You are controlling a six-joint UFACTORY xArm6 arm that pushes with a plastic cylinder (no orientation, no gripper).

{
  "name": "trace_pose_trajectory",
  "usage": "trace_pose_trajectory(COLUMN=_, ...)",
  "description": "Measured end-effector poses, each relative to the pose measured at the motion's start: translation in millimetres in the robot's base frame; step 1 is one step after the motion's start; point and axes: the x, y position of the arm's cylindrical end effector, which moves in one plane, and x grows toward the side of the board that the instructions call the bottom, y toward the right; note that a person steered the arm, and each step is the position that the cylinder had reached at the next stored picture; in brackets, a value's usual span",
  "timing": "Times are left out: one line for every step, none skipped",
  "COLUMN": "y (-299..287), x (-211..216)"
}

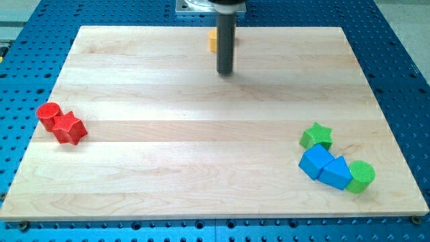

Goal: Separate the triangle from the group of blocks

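Observation:
A blue triangle block (338, 173) lies at the view's lower right, in a group with a blue cube (314, 161) on its left, a green cylinder (361, 177) on its right and a green star (316, 136) above. My tip (224, 72) is near the view's top centre, far from that group. An orange block (212, 40) sits just behind the rod, partly hidden by it.
A red cylinder (48, 115) and a red star (68, 128) touch each other at the view's left edge of the wooden board (201, 134). A blue perforated table surrounds the board.

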Motion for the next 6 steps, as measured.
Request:
trace_pose_trajectory(y=71.9, x=61.9)
trace_pose_trajectory(y=162.4, x=133.5)
trace_pose_trajectory(y=207.2, x=171.7)
trace_pose_trajectory(y=204.4, x=213.6)
trace_pose_trajectory(y=160.8, x=230.0)
trace_pose_trajectory(y=115.6, x=223.2)
